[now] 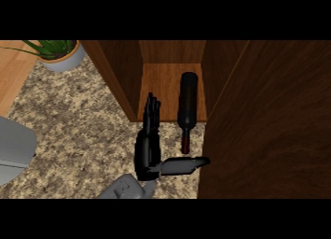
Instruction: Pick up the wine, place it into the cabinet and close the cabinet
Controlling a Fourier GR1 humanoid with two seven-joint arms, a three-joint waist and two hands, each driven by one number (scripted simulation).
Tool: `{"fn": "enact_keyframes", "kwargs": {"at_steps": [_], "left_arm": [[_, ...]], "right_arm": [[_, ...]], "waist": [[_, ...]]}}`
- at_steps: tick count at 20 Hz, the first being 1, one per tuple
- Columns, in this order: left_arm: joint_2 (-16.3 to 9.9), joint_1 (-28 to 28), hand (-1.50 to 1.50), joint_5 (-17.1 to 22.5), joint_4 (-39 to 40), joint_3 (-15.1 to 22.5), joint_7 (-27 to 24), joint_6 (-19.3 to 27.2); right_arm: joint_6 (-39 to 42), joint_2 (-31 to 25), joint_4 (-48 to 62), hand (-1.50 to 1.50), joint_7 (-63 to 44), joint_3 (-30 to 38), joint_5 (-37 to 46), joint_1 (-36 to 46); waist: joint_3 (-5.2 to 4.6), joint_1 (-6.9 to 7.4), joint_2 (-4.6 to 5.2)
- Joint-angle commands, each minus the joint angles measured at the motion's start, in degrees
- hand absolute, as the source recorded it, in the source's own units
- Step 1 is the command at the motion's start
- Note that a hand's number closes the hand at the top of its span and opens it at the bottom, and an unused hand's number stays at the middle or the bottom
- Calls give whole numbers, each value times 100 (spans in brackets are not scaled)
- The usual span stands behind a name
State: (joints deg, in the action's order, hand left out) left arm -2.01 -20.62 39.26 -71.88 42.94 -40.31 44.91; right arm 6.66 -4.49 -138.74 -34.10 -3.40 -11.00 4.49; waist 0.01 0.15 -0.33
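The dark wine bottle (188, 100) lies on its side on the cabinet's wooden shelf (161, 86), base toward the back. Its neck sticks out over the shelf's front edge toward me. My left hand (148, 154) is just left of the bottle, seen edge-on, with straight fingers reaching onto the shelf's front and not wrapped round the glass. Its thumb points right, just below the neck's tip. The cabinet door (278, 130) stands open, a large dark wood panel filling the right side. My right hand shows nowhere.
A speckled rug (71, 130) spreads to the left of the cabinet. A potted green plant (61, 58) stands at the back left. A rounded grey object (6, 149) sits at the left edge. The cabinet's left wall (116, 79) rises beside my fingers.
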Motion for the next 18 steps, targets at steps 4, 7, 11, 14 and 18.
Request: {"fn": "enact_keyframes", "kwargs": {"at_steps": [4,7,11,14,18], "left_arm": [[-404,843,-150,-676,-1804,503,607,1133],[-526,1100,-150,-835,-2142,465,723,1114],[-681,1812,-150,-1096,-2876,802,551,970],[-1223,2056,-150,-1021,-3185,710,614,564],[-1876,2669,-150,-960,-3674,727,388,85]], "right_arm": [[112,-274,-466,-150,-264,518,-587,-37],[32,-173,-790,-150,-457,261,-515,-184],[237,-328,-420,-150,-303,536,-716,46],[415,-194,-646,-150,-335,302,-978,-433],[380,-74,-550,150,-592,-213,-665,-265]], "waist": [[4,3,7],[1,-16,10],[1,-6,17],[2,-28,11],[-5,2,15]]}}
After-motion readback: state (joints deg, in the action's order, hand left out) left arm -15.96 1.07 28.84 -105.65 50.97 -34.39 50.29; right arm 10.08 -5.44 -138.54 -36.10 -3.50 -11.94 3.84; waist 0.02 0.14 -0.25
